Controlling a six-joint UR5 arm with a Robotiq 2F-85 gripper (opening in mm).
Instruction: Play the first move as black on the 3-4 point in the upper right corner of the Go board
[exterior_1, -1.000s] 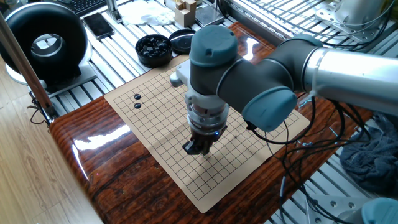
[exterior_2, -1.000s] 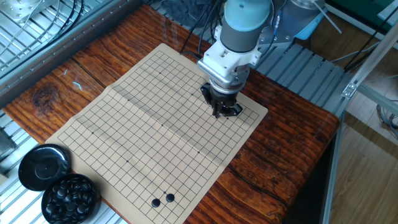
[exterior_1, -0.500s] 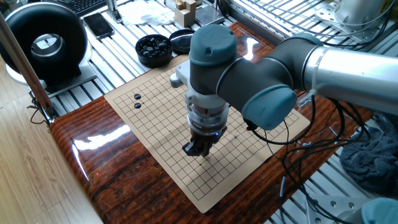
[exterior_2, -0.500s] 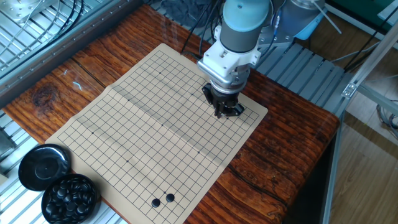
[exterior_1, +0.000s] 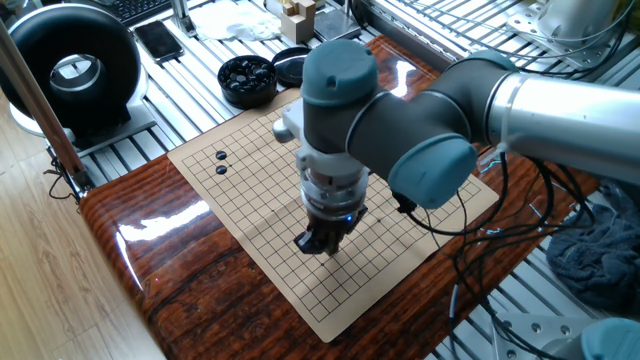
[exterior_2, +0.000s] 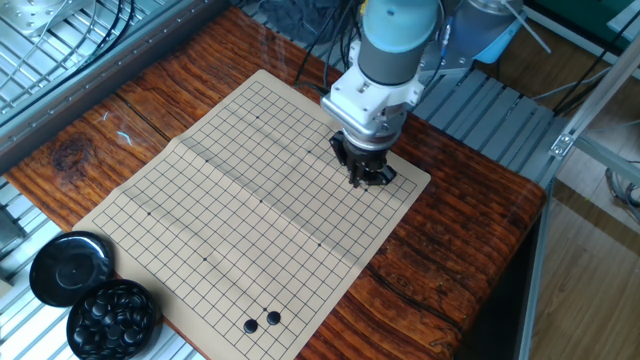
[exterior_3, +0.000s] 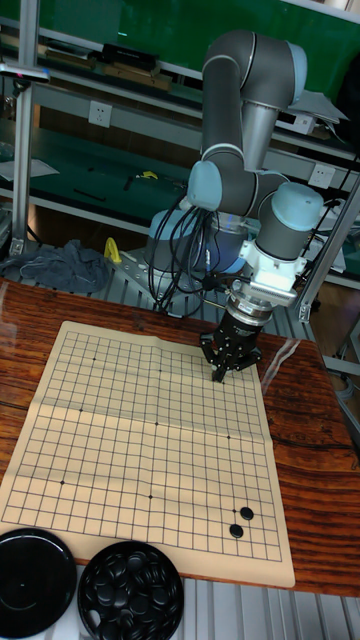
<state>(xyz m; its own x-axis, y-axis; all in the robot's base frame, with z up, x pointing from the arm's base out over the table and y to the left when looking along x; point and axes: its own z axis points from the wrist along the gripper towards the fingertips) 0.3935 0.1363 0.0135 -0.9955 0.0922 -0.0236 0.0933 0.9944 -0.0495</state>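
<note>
Pincer (exterior_3: 222, 372) low over the Go board's (exterior_3: 120, 480) far right corner, fingers narrow; whether it grips a stone, cannot tell. Two glossy black stones (exterior_3: 241, 521) sit near-right on the grid.

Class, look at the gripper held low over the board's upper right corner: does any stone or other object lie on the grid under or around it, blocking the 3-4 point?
Nothing visible does. The grid around the gripper is bare; the only two stones on the board lie near the lower right corner.
</note>
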